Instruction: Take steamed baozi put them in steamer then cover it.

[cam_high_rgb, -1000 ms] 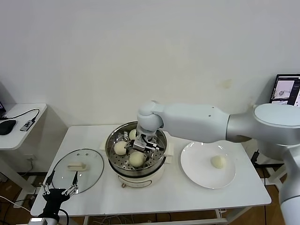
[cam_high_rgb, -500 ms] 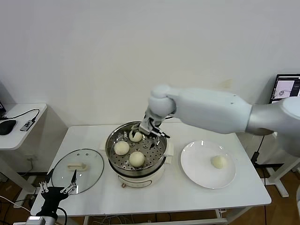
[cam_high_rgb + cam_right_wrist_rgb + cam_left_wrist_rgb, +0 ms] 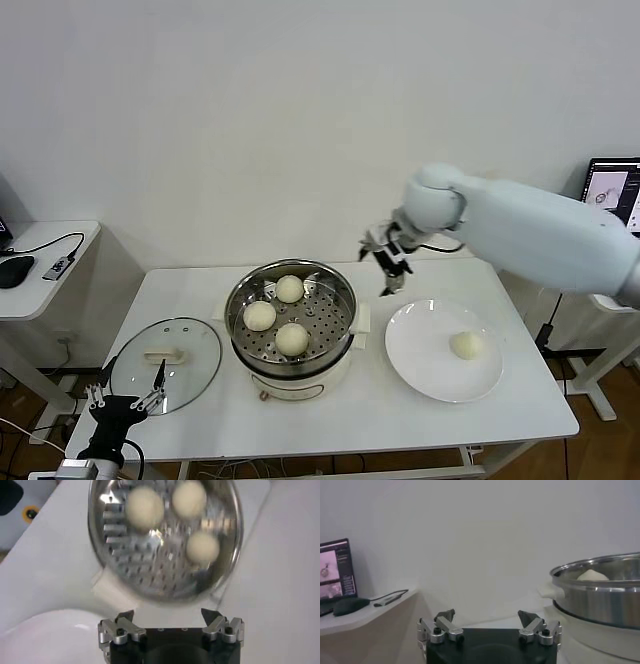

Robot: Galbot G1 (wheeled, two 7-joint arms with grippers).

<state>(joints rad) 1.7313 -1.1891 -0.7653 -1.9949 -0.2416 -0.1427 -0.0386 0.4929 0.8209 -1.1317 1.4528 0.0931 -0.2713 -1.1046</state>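
The steel steamer (image 3: 234, 312) stands mid-table with three cream baozi on its perforated tray: one at the back (image 3: 290, 289), one on the left (image 3: 260, 316), one at the front (image 3: 292, 339). Another baozi (image 3: 466, 345) lies on the white plate (image 3: 425, 350) to the right. My right gripper (image 3: 386, 258) hangs open and empty in the air between steamer and plate. From its wrist I look down on the steamer (image 3: 150, 567) and its buns, with the gripper (image 3: 167, 614) open. The glass cover (image 3: 190, 372) lies flat at the table's left. My left gripper (image 3: 125, 404) waits open just in front of it.
A low side table (image 3: 45, 270) with a mouse and cable stands to the left. A monitor (image 3: 612, 193) shows at the far right. From the left wrist view the steamer wall (image 3: 600, 600) rises close by, beside the open left gripper (image 3: 486, 616).
My right gripper has lifted out of the steamer, empty, and swung right and up toward the plate. The three buns stay on the tray. The left arm has barely moved.
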